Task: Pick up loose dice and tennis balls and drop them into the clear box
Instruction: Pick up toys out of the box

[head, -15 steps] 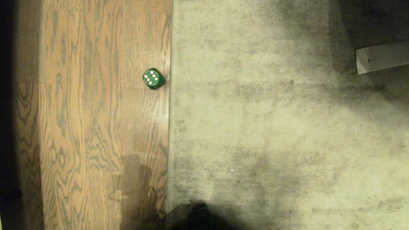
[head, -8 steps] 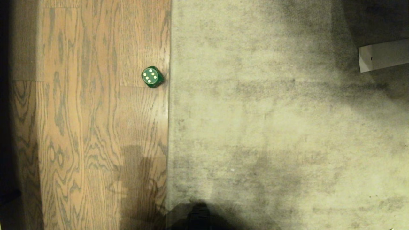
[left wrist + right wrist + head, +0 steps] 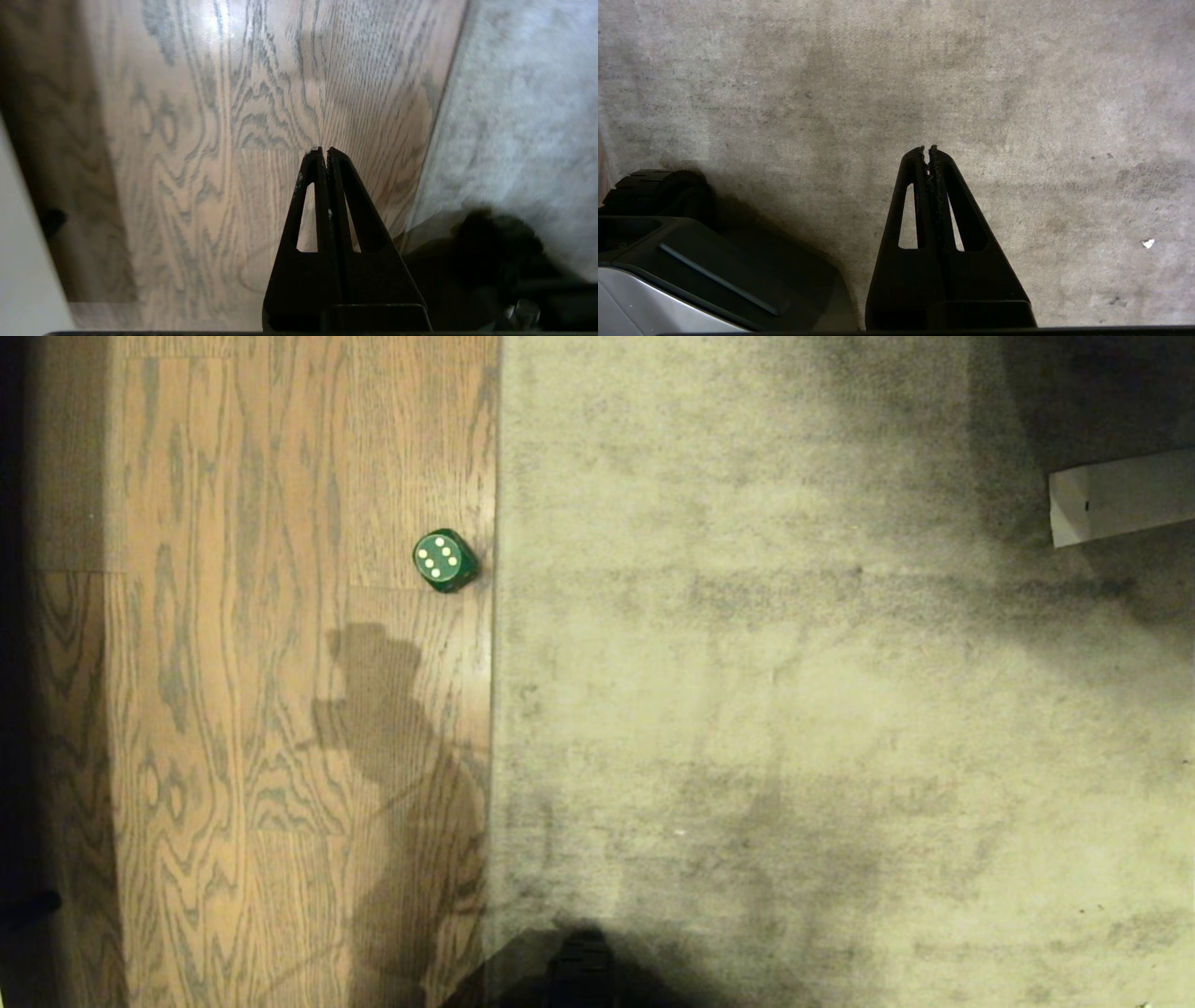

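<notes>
Right now, going from my left side across: a wood floor [image 3: 233,709] fills the left part of the head view, and one green die [image 3: 445,561] sits on it, six pale pips up, just beside the edge of a grey rug [image 3: 794,709]. My arm's shadow lies on the boards nearer me than the die. My left gripper [image 3: 323,151] hangs over bare wood with its fingers pressed together and nothing between them; the die is not in its wrist view. Further right, my right gripper [image 3: 927,150] is likewise closed and empty, over the rug beside my own base [image 3: 668,252]. At the far right edge lies a pale flat piece [image 3: 1120,509]; I cannot tell what it is. No clear box or tennis balls are in view.

What could go wrong: coming down with closed fingers, I would knock the die instead of straddling it. It rests close against the rug's edge, so a finger on that side may catch the rug or push the die away across the smooth wood.

No brand, label or writing is readable anywhere; the pips are the only markings.
</notes>
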Robot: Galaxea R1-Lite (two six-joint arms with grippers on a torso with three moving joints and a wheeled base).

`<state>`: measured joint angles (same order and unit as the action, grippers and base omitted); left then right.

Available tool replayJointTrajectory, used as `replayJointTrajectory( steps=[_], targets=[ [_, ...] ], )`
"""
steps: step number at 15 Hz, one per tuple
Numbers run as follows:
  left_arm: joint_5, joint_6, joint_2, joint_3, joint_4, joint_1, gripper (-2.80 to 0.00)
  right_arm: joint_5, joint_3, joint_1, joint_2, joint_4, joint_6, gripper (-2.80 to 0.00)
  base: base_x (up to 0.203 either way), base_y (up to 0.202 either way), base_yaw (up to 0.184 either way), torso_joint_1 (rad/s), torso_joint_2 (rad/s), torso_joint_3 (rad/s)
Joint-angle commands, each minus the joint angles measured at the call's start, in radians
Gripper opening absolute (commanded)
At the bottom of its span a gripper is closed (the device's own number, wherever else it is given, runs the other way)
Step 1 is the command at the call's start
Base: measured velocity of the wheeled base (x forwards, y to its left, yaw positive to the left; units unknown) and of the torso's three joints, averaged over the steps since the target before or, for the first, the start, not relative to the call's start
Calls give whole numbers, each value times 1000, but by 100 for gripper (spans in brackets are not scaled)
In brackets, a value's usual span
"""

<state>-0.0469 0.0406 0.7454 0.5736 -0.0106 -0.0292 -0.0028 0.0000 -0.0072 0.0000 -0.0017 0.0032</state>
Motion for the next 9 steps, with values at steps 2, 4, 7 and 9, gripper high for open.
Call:
replayJointTrajectory(
  steps=[2,4,7,9],
  targets=[
    [61,73,401,186,12,-105,-280,1,0,0,0,0,0,-280,0,0,0,0,0,0],
    [162,151,500,267,19,-270,-280,0,0,1,0,0,0,-280,0,0,0,0,0,0],
    [238,246,639,374,16,-388,-280,0,0,0,0,-1,0,-280,0,0,0,0,0,0],
    [265,298,706,429,8,-427,-280,0,0,0,0,0,0,-280,0,0,0,0,0,0]
  ],
)
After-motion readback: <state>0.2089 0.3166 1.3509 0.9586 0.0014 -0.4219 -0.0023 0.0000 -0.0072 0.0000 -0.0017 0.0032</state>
